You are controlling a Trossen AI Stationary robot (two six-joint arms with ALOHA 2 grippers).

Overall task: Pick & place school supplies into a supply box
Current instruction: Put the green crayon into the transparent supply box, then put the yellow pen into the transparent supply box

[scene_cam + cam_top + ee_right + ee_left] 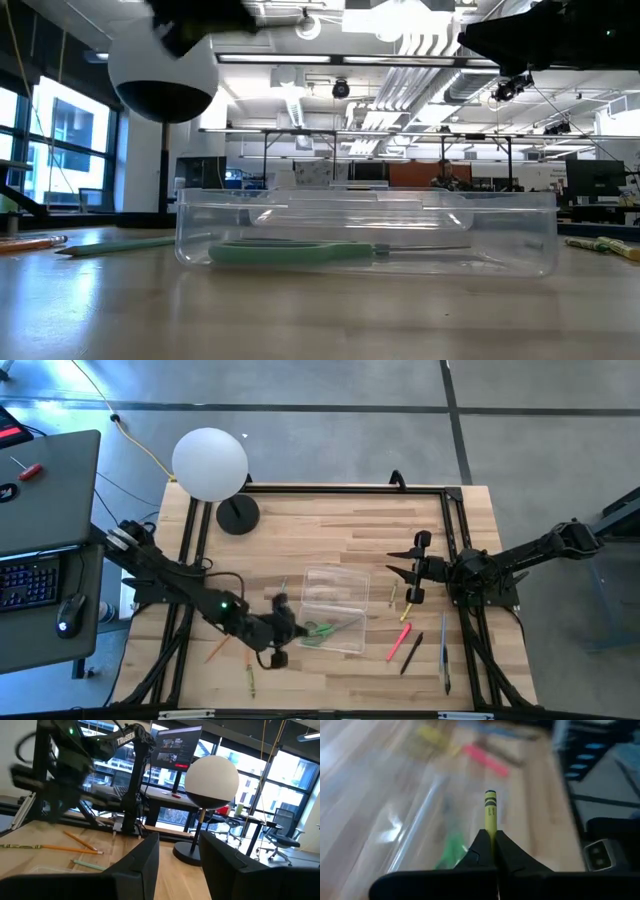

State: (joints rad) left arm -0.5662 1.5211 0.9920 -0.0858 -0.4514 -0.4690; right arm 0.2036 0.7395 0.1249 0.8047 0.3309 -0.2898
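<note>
Left gripper (491, 851) clamped on a yellow-green crayon (490, 815), long axis pointing straight out past the fingertips, over the clear supply box (333, 610) holding green-handled scissors (290, 253). Right gripper (414, 568) apart, beside box.

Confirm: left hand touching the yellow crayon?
Touching. The left wrist view shows the left hand shut on the yellow crayon, which sticks out from between its two fingertips with no gap.

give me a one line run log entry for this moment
left gripper: shut on yellow crayon | supply box: holds scissors | right gripper: open, waiting
</note>
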